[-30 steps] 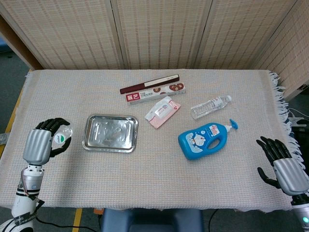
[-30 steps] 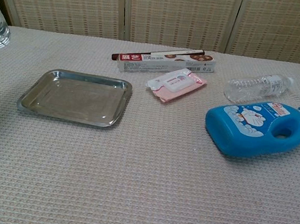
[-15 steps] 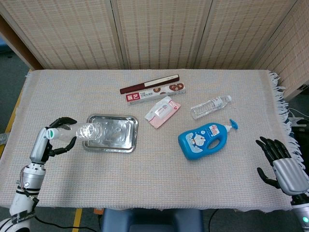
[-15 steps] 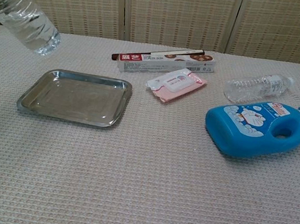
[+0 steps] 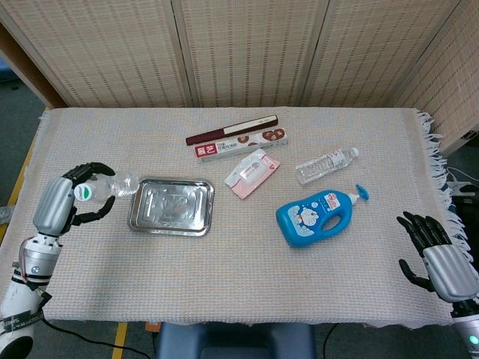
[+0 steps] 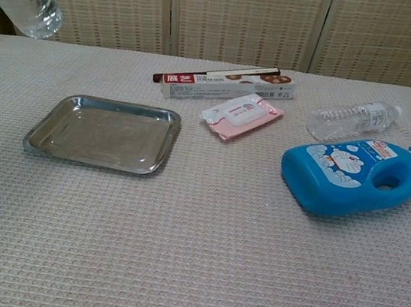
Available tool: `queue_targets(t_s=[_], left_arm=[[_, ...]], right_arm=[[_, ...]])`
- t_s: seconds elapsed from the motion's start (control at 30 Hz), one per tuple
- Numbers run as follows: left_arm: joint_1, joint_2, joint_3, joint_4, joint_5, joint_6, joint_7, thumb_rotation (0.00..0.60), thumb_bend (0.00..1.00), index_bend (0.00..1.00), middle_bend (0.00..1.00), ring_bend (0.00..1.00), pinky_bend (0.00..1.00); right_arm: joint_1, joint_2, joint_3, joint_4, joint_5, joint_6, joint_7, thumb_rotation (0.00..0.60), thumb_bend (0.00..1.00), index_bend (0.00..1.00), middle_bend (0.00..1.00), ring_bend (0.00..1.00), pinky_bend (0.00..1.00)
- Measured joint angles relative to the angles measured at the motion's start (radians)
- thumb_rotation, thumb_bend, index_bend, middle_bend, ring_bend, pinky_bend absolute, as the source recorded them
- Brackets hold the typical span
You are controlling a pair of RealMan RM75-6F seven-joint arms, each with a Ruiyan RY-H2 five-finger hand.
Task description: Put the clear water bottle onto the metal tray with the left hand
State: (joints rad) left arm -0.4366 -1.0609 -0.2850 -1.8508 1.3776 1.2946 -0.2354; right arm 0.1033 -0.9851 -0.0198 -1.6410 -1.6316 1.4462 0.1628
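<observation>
Clearly, a green-labelled clear water bottle is gripped by the left hand beside the metal tray; the right hand is held spread, empty.

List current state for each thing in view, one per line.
Clear water bottle with green label: held in the air by the left hand, tilted, left of the tray.
Metal tray: empty, flat on the cloth.
Second clear bottle: lying on its side, capped.
Blue pump bottle: lying on its side.
Pink wipes pack: lying flat.
Long red box: lying flat.
Right hand: open, holding nothing.
</observation>
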Motion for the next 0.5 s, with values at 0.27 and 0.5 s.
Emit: queue_targets(t_s=[0.27,0.5], left_arm=[[-0.007,-0.115,0.098,0.086,0.018,-0.064,0.029,0.6,0.39,0.56,0.68,0.51,0.46],[-0.064,-0.026,-0.014,0.081,0.008,-0.063,0.064,0.6,0.39,0.56,0.68,0.51,0.47]], right_arm=[[0.002,-0.001,0.002,0.0,0.005,-0.004,-0.002,0.6,0.18,0.0,0.0,0.0,0.04],[0.003,-0.003,-0.001,0.004,-0.004,-0.003,0.001,0.6,0.18,0.0,0.0,0.0,0.04]])
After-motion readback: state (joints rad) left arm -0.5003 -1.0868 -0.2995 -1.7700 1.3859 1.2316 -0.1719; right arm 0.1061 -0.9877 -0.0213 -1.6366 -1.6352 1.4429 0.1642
